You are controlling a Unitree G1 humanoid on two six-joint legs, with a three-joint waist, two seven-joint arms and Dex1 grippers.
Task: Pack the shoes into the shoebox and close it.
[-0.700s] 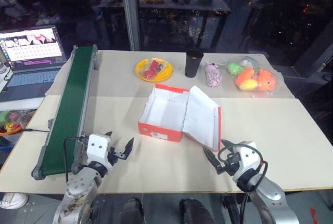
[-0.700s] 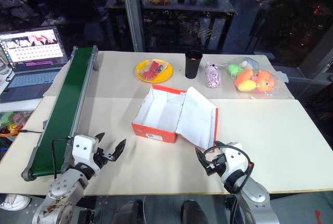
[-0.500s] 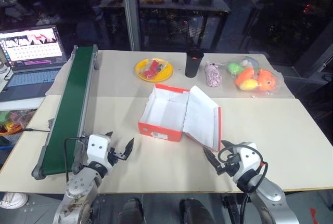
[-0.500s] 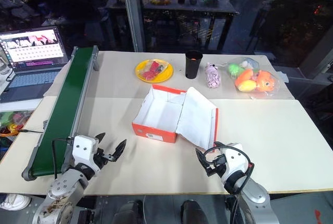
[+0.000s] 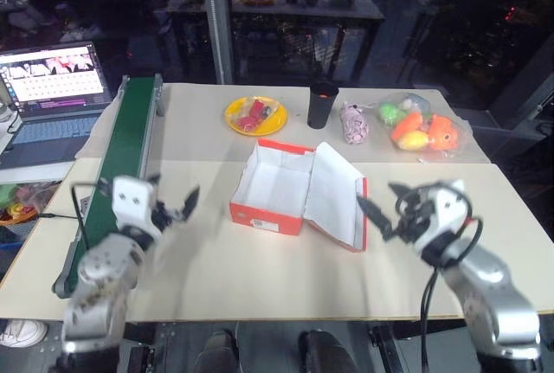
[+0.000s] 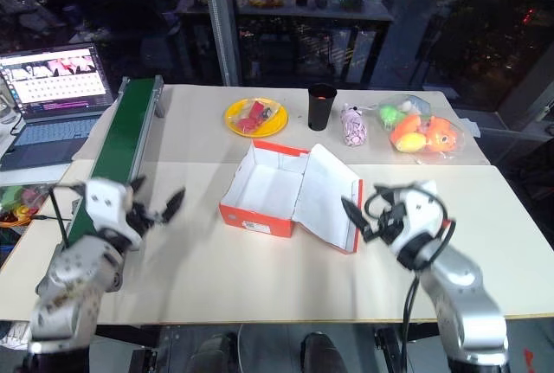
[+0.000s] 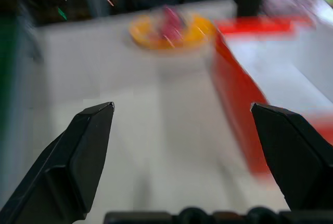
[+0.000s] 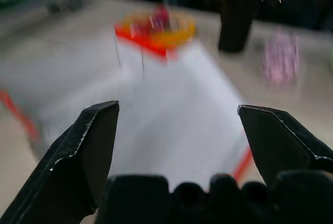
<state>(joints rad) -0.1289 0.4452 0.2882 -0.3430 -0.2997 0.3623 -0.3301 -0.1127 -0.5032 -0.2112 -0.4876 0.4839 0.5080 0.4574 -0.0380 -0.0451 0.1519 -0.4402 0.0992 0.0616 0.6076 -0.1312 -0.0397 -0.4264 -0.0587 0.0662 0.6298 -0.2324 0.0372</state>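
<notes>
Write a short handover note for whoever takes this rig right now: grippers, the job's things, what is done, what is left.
Left gripper: open, empty, raised above the table between the green conveyor and the shoebox.
Right gripper: open, empty, raised just off the free edge of the lid.
Shoebox: mid-table, open, white inside, nothing in it; the lid leans up on the robot's right side.
Shoes: not on the table in these views.
Done: nothing packed.
Left: find both shoes, put them in the box, close the lid.

place: robotics lab | cues: green conveyor belt (image 5: 117,178) on table (image 5: 485,217); laptop (image 5: 50,87) alongside; glass wall behind
</notes>
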